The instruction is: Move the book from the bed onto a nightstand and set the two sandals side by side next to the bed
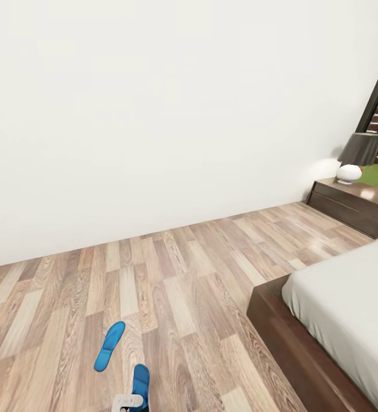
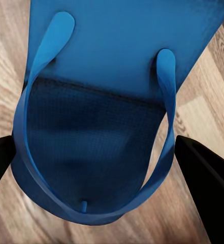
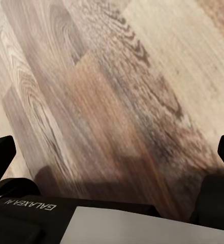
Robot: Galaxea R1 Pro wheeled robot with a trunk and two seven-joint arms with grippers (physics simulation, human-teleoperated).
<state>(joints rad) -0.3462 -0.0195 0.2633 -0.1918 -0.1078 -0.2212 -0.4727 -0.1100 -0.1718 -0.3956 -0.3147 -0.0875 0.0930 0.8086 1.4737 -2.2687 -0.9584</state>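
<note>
Floorboards (image 1: 171, 286) of pale and brown wood grain are filling the lower part of the head view, running up to a plain white wall (image 1: 154, 114) at the far side. Near the lower left, one bright blue sandal (image 1: 110, 345) is lying flat on the planks, sole down and angled toward the far right. Just to its right and nearer, the second sandal (image 1: 140, 384) is sitting at the bottom edge of the head view, with the left gripper (image 1: 126, 402) showing as a pale tip right at its near end.

The left wrist view is looking straight down on this second sandal (image 2: 112, 122): a smooth blue footbed, a darker textured patch under the thin blue straps, and the straps meeting at a small toe post. The left gripper (image 2: 104, 162) is holding the sandal, one dark finger pressed against either side of it.

Farther right, the bed (image 1: 337, 309) is showing a plain white mattress on a dark brown frame. Beyond it at the far right, the nightstand (image 1: 354, 206) is carrying a lamp (image 1: 357, 157) with a dark shade and white base.

The right gripper (image 3: 112, 147) is hanging parted over bare floor.
</note>
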